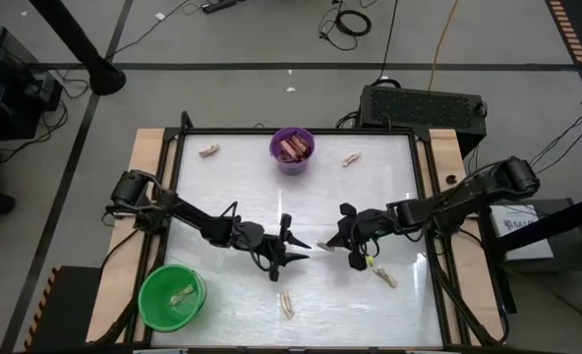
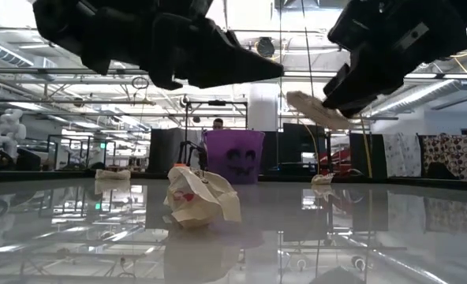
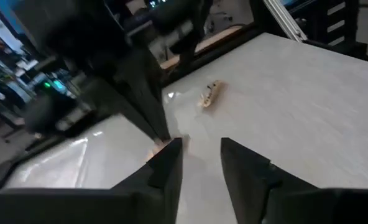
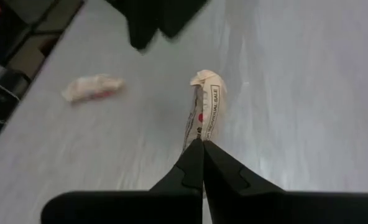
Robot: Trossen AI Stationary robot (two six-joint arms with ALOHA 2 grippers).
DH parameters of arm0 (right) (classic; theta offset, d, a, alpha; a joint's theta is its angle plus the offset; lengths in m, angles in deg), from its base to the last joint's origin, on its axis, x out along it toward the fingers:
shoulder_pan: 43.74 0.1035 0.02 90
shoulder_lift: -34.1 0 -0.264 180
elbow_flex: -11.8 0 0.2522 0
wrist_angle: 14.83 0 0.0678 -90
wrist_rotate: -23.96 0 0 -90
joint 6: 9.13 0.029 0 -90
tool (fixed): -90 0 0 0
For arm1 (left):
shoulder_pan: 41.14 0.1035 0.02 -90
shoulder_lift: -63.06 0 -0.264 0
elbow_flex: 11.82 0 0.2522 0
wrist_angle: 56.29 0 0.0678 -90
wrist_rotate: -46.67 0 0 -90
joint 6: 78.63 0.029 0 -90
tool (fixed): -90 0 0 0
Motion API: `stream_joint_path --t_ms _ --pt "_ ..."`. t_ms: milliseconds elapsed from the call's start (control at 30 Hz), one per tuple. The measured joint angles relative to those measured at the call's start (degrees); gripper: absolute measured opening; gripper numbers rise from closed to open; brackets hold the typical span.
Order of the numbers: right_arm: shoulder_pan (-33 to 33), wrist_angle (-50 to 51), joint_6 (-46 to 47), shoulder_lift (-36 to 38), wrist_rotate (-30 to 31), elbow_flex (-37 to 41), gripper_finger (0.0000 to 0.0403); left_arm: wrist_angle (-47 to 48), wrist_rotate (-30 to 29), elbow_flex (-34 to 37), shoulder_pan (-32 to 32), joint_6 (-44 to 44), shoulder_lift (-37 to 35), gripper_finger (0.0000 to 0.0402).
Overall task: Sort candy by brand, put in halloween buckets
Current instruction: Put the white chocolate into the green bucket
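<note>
Mid-tabletop handoff: right pincer (image 4: 199, 149) pinches cream candy (image 4: 204, 112) by its tip; left pincer (image 3: 199, 155) narrowly apart, empty.
Risk: thin grip, candy slips.

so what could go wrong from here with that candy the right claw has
The right claw pinches the cream-wrapped candy only by one twisted end, above the table, so it may slip out. The left claw sits close opposite, so the two arms could bump at mid-table. The green bucket, already holding a cream piece, lies on the left arm's side, so a carry there would cross that arm.
</note>
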Motion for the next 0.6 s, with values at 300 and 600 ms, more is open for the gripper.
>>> stream_joint_path --t_ms 300,600 --pt "0.15 -1.09 -0.42 -1.63 -0.05 0.00 0.0000 0.53 -4.67 -1.31 -0.75 -0.09 0.31 0.0239" --pt "0.15 -3.37 -1.38 -1.63 -0.35 0.00 0.0000 0.31 -4.96 -1.26 0.03 -0.15 1.96 0.0255"
